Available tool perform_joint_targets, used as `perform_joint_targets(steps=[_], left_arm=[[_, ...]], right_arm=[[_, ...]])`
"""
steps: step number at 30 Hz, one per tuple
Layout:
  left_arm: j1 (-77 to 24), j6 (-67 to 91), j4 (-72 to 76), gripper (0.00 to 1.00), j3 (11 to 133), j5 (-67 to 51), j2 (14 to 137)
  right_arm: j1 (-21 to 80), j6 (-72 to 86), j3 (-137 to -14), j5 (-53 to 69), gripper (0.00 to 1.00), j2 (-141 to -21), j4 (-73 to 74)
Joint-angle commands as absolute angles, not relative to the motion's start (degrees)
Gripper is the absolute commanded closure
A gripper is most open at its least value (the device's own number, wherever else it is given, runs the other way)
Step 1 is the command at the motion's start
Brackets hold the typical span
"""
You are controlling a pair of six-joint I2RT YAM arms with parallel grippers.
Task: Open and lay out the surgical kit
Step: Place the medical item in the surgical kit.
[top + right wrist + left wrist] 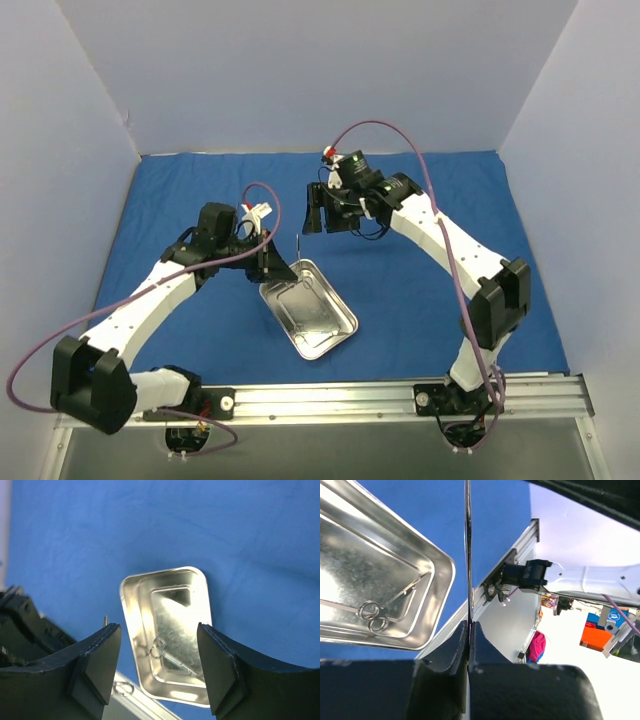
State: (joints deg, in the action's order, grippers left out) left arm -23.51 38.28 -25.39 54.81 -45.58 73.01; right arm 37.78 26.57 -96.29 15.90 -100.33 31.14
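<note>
The blue cloth wrap (450,200) lies spread flat over the table. The steel tray (335,293) sits on it at the near centre. My left gripper (283,268) is at the tray's far-left corner, shut on a thin metal instrument (298,246) that points away from it. In the left wrist view this instrument (468,555) shows edge-on between the closed fingers (455,645). One ring-handled instrument (375,617) lies in the tray (447,575); it also shows in the right wrist view (167,655). My right gripper (318,212) is open and empty above the cloth beyond the tray (205,595). Other instruments are out of view.
The aluminium rail (330,400) with both arm bases runs along the near table edge. White walls close the left, back and right sides. Purple cables (400,135) loop off both arms. The cloth (150,525) covers most of the table.
</note>
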Motion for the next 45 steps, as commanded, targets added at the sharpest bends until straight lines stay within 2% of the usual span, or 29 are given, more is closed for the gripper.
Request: perform_joint_targets(steps=[1,9,24,27,30,31,33,35,36,37,38,39,40,42,45], left_arm=[[-23.2,38.4,-23.6,0.98,54.5,-47.4,68.0],[-22.8,47.1,-10.8,0.98,50.4,-48.3,61.9],[-22.1,56.1,4.0,0.98,47.6,-52.3,60.5],[-22.0,56.8,5.5,0.98,47.2,-53.0,60.3],[-22.0,57.7,6.6,0.98,46.7,-53.1,60.1],[-22.0,57.8,6.7,0.98,46.6,-53.4,60.2],[-21.9,57.8,6.8,0.98,46.2,-53.4,60.3],[-21.5,56.5,5.3,0.83,46.4,-54.0,60.7],[-21.2,54.9,-0.6,0.70,46.9,-53.9,60.7],[-20.8,49.9,-5.3,0.48,48.8,-52.3,60.6],[-19.6,46.4,-9.9,0.43,50.2,-51.2,60.4],[-19.0,42.6,-21.3,0.41,52.2,-49.2,59.9],[-18.6,33.5,-27.1,0.38,57.5,-46.1,59.8],[-19.1,25.3,-41.0,0.37,63.3,-34.5,59.5],[-19.7,16.1,-48.4,0.39,70.7,-21.2,57.2]], right_arm=[[37.9,21.2,-95.5,26.4,0.37,-94.4,31.7],[37.1,33.0,-75.1,42.5,0.37,-81.7,9.4],[37.1,31.6,-70.8,47.5,0.40,-78.5,9.8],[37.0,32.5,-70.0,48.8,0.47,-78.7,7.7],[37.1,33.0,-69.1,50.2,0.70,-79.1,6.1],[37.0,33.4,-69.0,50.4,0.96,-79.0,5.6],[37.1,33.1,-68.9,50.6,1.00,-78.9,5.4],[36.9,32.1,-69.3,49.8,1.00,-78.6,6.8],[36.7,31.1,-69.6,48.5,1.00,-78.6,8.1],[36.2,30.0,-70.7,48.3,1.00,-79.1,9.7],[35.9,26.8,-71.4,48.0,1.00,-79.5,14.4],[35.7,24.9,-72.3,46.7,1.00,-80.2,17.4],[35.6,23.1,-73.8,46.7,1.00,-81.7,20.3],[35.2,18.7,-74.7,46.8,1.00,-82.9,26.8],[35.1,13.6,-75.9,46.3,1.00,-83.7,34.5]])
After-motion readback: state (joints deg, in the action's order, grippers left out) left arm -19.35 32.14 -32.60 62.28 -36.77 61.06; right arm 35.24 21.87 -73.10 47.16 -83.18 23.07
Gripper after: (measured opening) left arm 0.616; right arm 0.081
